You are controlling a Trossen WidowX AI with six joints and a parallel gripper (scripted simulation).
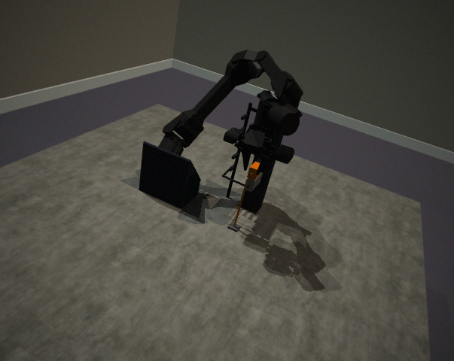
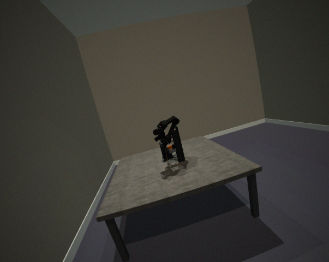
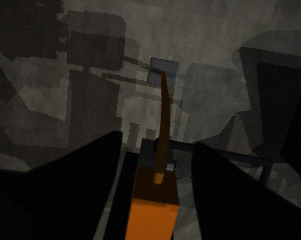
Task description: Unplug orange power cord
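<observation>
Gripper (image 3: 157, 165), black parallel-jaw type, is partly spread and holds nothing; the fingers stand either side of the plug without pinching it, as far as I can judge.

Top view: black six-joint arm (image 1: 215, 93) arches over from its base and comes down on top of the tall black upright power strip (image 1: 263, 182). Small orange block plug (image 1: 254, 169) sits on the strip's front face, just under the gripper (image 1: 250, 157), seated in a pale grey socket piece. Thin orange power cord (image 1: 239, 201) drops from the plug to a small grey foot (image 1: 233, 226) on the table, in front of the strip. Black slanted panel (image 1: 166, 179) stands left of the strip; a thin black ladder-like rack (image 1: 236, 155) stands between panel and strip.

Exterior view: everything is tiny on the grey mottled table (image 2: 147, 194). Arm is folded over the strip, and an orange speck of plug (image 2: 169, 147) shows at the strip's front. Finger detail can't be told here.

Wrist view: looking down the strip, the two dark fingers frame the orange plug (image 3: 152, 217), with the cord (image 3: 162, 130) running away to the grey foot (image 3: 162, 72). Contact with the plug can't be confirmed.

Progress: early. Approach looks done and the plug looks still in the strip. Left: close on the plug, pull it out, spread the fingers, back off from plug, cord and strip.
</observation>
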